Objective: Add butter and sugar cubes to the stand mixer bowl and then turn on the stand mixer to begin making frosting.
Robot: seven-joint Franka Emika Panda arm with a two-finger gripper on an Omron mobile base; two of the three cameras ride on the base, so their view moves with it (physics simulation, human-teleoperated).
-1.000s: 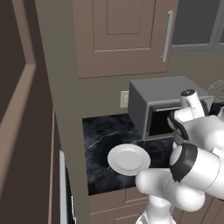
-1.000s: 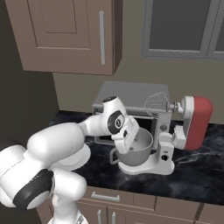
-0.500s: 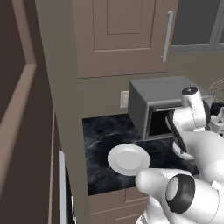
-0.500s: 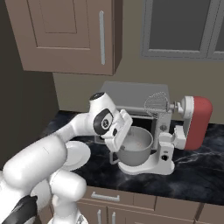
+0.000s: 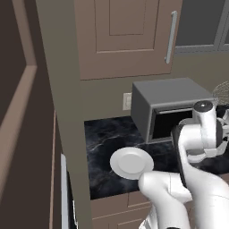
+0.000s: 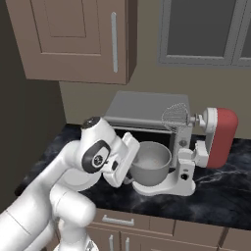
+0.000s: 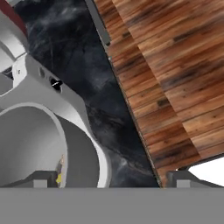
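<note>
Inside the stand mixer bowl [image 7: 39, 144], a half-hidden yellow butter [image 7: 58, 177] scrap below wide-spread gripper [image 7: 107, 179] tips.

stand mixer [image 6: 196, 152]: white base and column, rounded red head, silvery wire whisk
stand mixer bowl [image 6: 149, 164]: plain grey metal, paler inside
butter [image 7: 58, 177]: a small yellow bit inside the bowl
counter [image 5: 107, 138]: black, veined with grey like marble
plate [image 5: 131, 162]: flat white
microwave [image 5: 167, 105]: grey box, dark front
cabinets [image 6: 73, 39]: brown, with silver handles
floor [image 7: 175, 70]: reddish-brown wood planks
arm [image 6: 73, 166]: white with dark joints
</note>
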